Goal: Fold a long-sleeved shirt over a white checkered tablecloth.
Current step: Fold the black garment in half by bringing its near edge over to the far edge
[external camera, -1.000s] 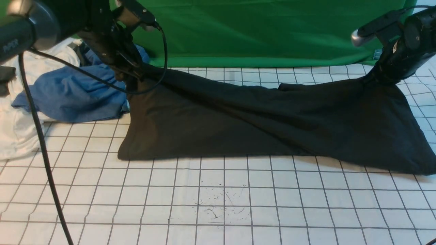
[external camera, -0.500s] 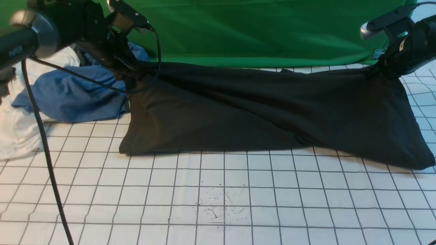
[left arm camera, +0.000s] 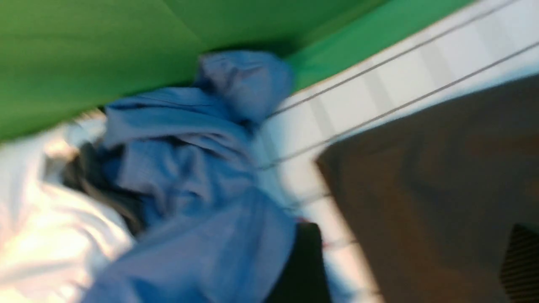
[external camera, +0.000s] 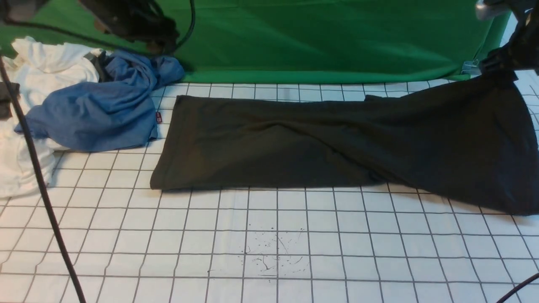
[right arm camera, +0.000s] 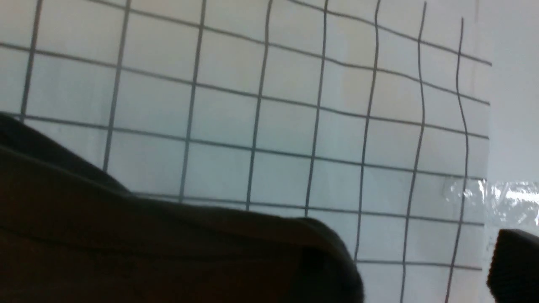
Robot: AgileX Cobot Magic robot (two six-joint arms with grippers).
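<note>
Left gripper (external camera: 156, 38) is hanging at the upper left of the front view, above the blue garment (external camera: 97, 113) and clear of the long-sleeved shirt (external camera: 320, 143). In its blurred wrist view two dark fingers (left arm camera: 309, 265) are standing well apart, with nothing between them but the shirt lying below, so its jaws are gaping and holding nothing.

Right gripper (external camera: 499, 69) is sitting at the upper right edge of the front view, just where the shirt's right corner is peaking up off the cloth. In its wrist view one dark finger (right arm camera: 511, 265) is showing clear of the fabric, with bare grid squares in the gap, so the jaws are parted. The other finger is hidden, and I cannot tell whether the raised corner is resting on it.

The shirt is stretching across the middle of the front view on the white checkered tablecloth (external camera: 269, 235), lying flat at its left end and bunching into folds toward the right, where it is running out of the frame. Blue garment and white garment (external camera: 25, 168) are piling up at the left, just beside the shirt's left edge. Ink specks (external camera: 273, 252) are dotting the tablecloth at lower centre, and the green backdrop (external camera: 320, 38) is filling the top.
</note>
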